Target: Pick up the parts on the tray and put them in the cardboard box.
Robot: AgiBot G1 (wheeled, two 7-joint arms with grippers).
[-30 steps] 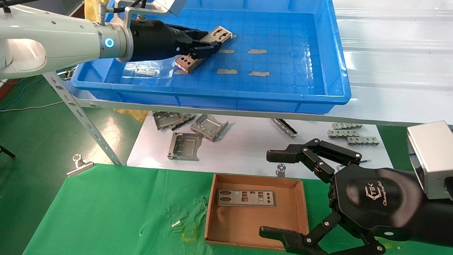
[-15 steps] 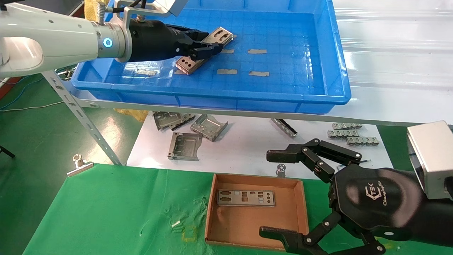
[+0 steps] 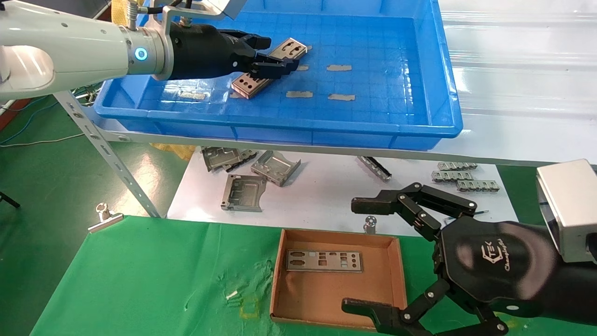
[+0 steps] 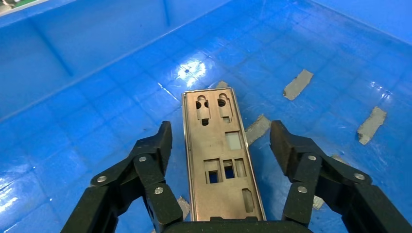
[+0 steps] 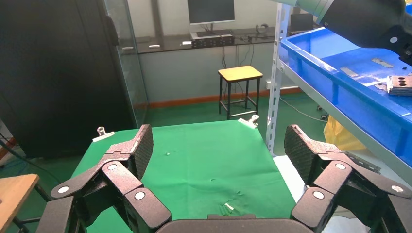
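- Left gripper [image 3: 273, 58] reaches into the tray [image 3: 433, 93] at its left part, low over the floor.
- Jaws spread wide; the wrist view shows one finger [image 4: 158, 145] on each side of a plate [image 4: 221, 155], gaps on both sides, not touching it.
- That plate [image 3: 268, 65] lies on the tray floor, tilted diagonally, far end toward the tray's back wall; it looks like a short stack, count unclear.
- Grey tape patches [image 3: 339, 67] are stuck to the tray floor, right of the plate.
- Box [image 3: 396, 275] sits on the green cloth [image 3: 140, 280] below the tray shelf, near the middle.
- One plate [image 3: 324, 260] lies flat inside the box, along its far wall.
- Right gripper [image 3: 359, 254] is parked by the box's right side, jaws wide open, holding nothing; the wrist view shows both fingers [image 5: 136, 150] apart.
- Brackets [image 3: 252, 179] lie on the white sheet [image 3: 322, 196] under the shelf.
- Ridged strips [image 3: 461, 177] lie at the sheet's right.
- A metal clip [image 3: 105, 217] sits at the cloth's far left corner.
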